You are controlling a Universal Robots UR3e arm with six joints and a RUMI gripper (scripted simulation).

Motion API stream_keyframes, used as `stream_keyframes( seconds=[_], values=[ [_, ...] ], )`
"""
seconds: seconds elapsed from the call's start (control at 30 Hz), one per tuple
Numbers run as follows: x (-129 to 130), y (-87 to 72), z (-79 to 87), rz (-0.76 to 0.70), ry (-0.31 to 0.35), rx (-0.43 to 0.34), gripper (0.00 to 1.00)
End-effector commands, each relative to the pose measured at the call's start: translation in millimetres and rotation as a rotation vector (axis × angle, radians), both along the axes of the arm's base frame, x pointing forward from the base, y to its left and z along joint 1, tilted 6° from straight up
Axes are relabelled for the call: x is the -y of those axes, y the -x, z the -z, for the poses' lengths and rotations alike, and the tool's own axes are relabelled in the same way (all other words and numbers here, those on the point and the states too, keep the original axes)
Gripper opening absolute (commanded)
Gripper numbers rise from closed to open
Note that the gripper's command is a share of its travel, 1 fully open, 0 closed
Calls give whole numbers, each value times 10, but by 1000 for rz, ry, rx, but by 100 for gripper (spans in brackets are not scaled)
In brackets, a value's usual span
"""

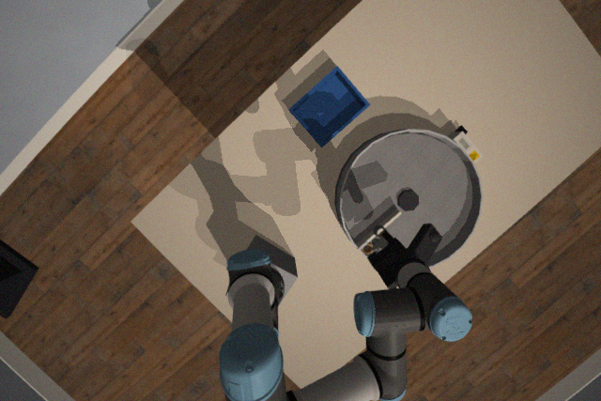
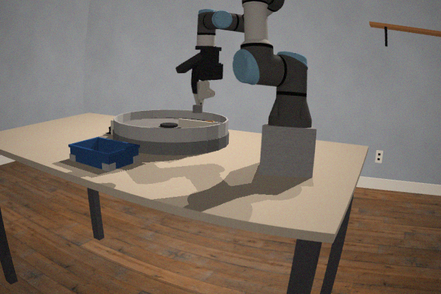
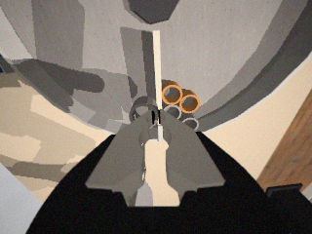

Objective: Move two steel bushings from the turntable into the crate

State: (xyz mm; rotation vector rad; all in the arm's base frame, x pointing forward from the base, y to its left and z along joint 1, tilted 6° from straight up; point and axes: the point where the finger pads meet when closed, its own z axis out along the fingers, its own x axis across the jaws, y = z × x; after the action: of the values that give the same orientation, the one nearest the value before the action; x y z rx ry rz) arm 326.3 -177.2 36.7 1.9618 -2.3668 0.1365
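Observation:
The round grey turntable (image 1: 408,194) stands on the table, and it also shows in the side view (image 2: 171,129). My gripper (image 3: 156,110) is shut on a grey steel bushing (image 3: 142,104) by its wall and holds it just above the turntable's rim (image 2: 196,108). Below it, against the rim, lie two orange bushings (image 3: 172,94) (image 3: 189,102) and two pale steel bushings (image 3: 172,111) (image 3: 190,123). The blue crate (image 1: 329,106) sits beside the turntable on the far side from my gripper (image 1: 380,235). I cannot see anything inside the crate.
A cream divider bar (image 3: 156,63) runs from the turntable's dark hub (image 1: 408,199) toward the rim near the bushings. A small control box with a yellow label (image 1: 468,146) sits at the turntable's far edge. The arm's grey base block (image 2: 288,150) stands on the table.

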Motion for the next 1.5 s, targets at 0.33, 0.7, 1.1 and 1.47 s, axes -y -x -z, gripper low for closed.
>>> stream_keyframes(
  seconds=[0.33, 0.7, 1.1, 1.47],
  values=[
    [-345, -226, 29, 1, 3, 1, 0],
    [-632, -404, 61, 1, 3, 1, 0],
    [-1081, -682, 110, 1, 3, 1, 0],
    [-1464, -919, 152, 1, 3, 1, 0]
  ],
)
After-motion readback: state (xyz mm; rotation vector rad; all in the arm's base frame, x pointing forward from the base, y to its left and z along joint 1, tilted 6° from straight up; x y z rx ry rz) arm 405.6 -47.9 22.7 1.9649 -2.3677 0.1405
